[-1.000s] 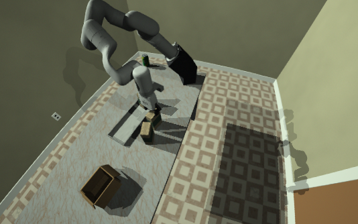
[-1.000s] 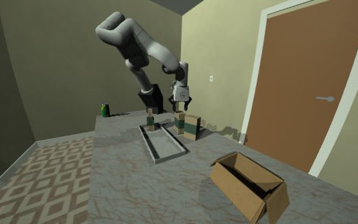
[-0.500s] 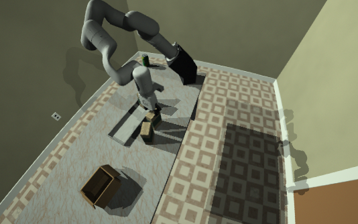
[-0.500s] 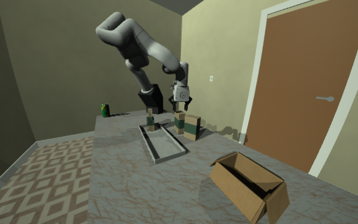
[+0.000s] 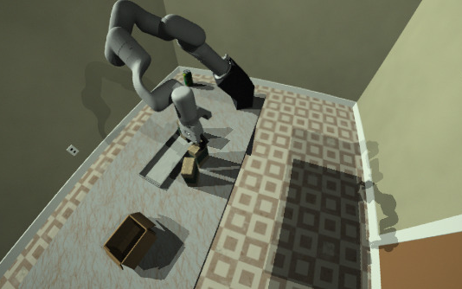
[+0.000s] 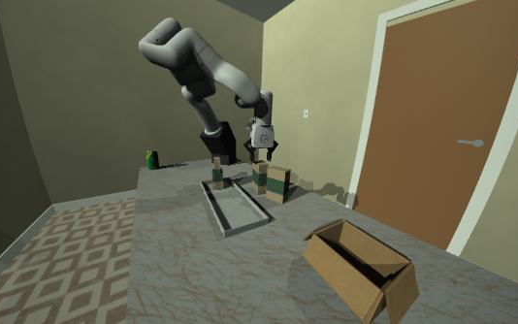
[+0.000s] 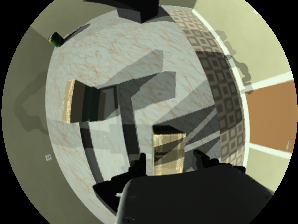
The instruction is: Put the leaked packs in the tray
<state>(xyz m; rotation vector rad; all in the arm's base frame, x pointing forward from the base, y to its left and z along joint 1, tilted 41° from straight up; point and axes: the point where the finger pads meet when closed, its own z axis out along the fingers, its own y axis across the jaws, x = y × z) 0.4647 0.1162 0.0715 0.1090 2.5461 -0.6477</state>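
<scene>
Three coffee packs are upright on the grey table (image 6: pixel 205 272), and the gripper (image 6: pixel 261 156) is hovering right over the middle pack (image 6: pixel 259 177), fingers spread wide, nothing between them. From the side camera the dark fingertips sit just above that pack's top edge, one on either side; whether they touch it I cannot tell. The near pack (image 6: pixel 278 184) stands just beside the middle one, on the door side. The far pack (image 6: pixel 217 173) stands apart at the back end of the tray (image 6: pixel 246 228), close to its rim. The tray itself is a long shallow grey one with only the far pack in it. Down through the wrist camera, the middle pack's top (image 7: pixel 168 151) shows directly below, framed by the gripper's dark body. Off to the front of the table, an open cardboard box (image 6: pixel 360 269) stands upright. A green can (image 6: pixel 152 159) stands at the back corner, well apart from the packs.
</scene>
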